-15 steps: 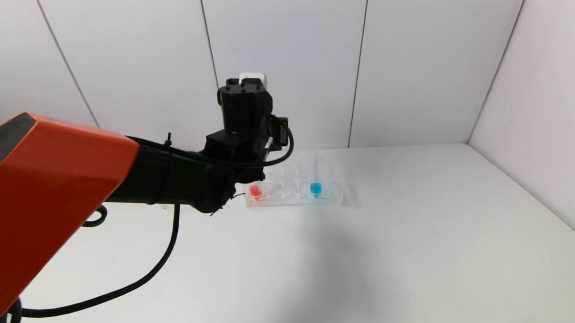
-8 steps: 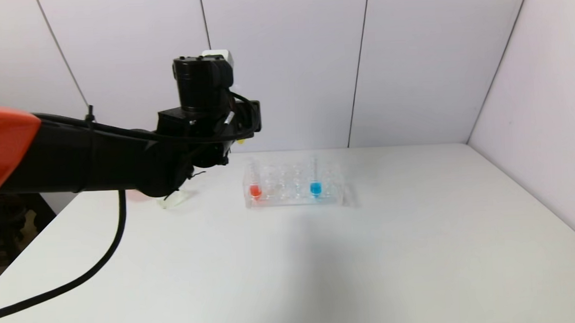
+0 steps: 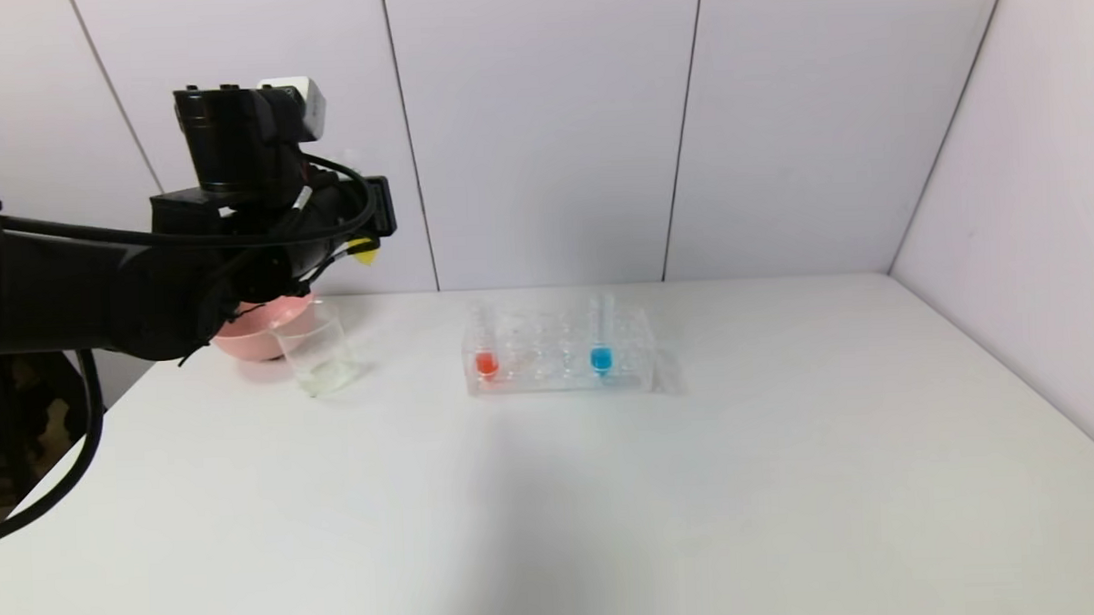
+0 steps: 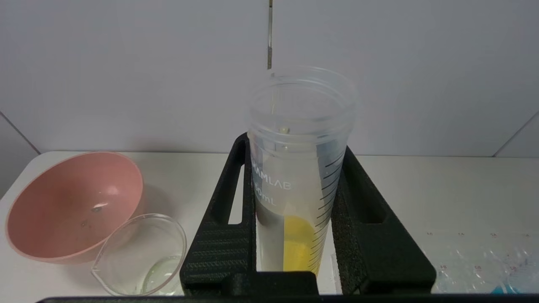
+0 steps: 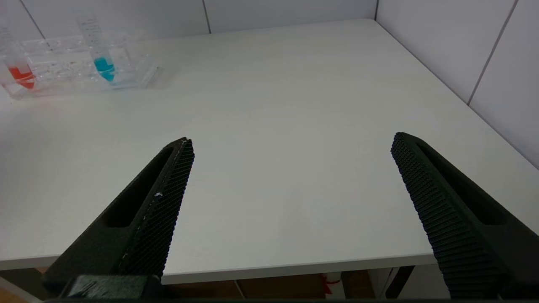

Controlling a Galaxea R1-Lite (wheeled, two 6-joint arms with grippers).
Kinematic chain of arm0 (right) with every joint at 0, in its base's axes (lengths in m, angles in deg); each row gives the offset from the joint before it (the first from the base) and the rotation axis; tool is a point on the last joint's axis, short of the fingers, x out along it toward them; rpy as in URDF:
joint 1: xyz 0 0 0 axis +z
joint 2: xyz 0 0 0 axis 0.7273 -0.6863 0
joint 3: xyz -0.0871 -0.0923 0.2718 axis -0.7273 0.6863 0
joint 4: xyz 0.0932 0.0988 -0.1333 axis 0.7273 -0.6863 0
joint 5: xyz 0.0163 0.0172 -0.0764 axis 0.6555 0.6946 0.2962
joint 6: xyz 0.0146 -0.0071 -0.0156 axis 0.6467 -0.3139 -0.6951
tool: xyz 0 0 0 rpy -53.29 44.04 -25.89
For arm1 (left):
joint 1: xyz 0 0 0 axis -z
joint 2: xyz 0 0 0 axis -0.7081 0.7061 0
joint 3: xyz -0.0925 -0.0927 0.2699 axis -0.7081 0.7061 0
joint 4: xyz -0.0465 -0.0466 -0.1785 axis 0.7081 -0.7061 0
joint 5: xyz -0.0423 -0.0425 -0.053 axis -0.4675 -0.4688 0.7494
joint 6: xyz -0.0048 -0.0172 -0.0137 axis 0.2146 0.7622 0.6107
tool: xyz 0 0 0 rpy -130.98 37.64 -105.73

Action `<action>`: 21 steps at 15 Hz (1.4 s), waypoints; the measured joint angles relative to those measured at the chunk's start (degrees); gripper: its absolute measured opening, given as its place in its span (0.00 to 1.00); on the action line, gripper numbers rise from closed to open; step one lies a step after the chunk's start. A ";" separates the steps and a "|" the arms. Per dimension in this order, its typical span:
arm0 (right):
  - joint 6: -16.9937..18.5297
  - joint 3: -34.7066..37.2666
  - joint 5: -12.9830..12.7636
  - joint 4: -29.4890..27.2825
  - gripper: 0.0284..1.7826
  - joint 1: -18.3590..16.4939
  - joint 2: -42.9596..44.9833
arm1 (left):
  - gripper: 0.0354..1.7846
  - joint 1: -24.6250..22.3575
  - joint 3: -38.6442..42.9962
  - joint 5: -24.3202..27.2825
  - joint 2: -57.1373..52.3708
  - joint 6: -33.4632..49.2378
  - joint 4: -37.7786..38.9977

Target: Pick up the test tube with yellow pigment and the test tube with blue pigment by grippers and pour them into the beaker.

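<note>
Yellow pigment fills the tip of the test tube with yellow pigment [image 4: 300, 185], which the left gripper [image 4: 294, 235] holds clamped upright between its two black fingers [image 4: 223, 235]. Since a second ago the left arm has swung from in front of the rack [image 3: 558, 353] over to the far left of the table [image 3: 608, 506] — it now hangs above the beaker [image 3: 317, 356] and the pink bowl [image 3: 239, 341], which it hid before. Beaker and bowl stand touching or nearly so. The rack has not moved. It holds two tubes: the test tube with blue pigment [image 3: 601, 342] and a red-tipped tube [image 3: 485, 351], well apart along the front row. Counted: three tubes, one beaker, one bowl, one rack. Over the near right of the table the right gripper [image 5: 290, 168] waits — spread wide, holding nothing.
</note>
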 joint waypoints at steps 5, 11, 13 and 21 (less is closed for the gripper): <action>0.00 0.00 0.00 -0.02 0.96 0.02 0.00 | 0.28 -9.12 3.89 6.29 -3.05 0.00 -0.41; 0.00 0.00 0.00 -0.02 0.96 0.07 0.00 | 0.28 -21.87 7.22 15.95 -6.08 -0.28 -1.34; 0.00 0.00 0.00 -0.04 0.96 0.07 0.00 | 0.28 -25.37 7.69 19.71 -7.16 -0.55 -3.35; 0.00 0.00 0.00 -0.02 0.96 0.02 0.00 | 0.28 -34.94 7.96 32.93 -8.66 -4.27 -6.73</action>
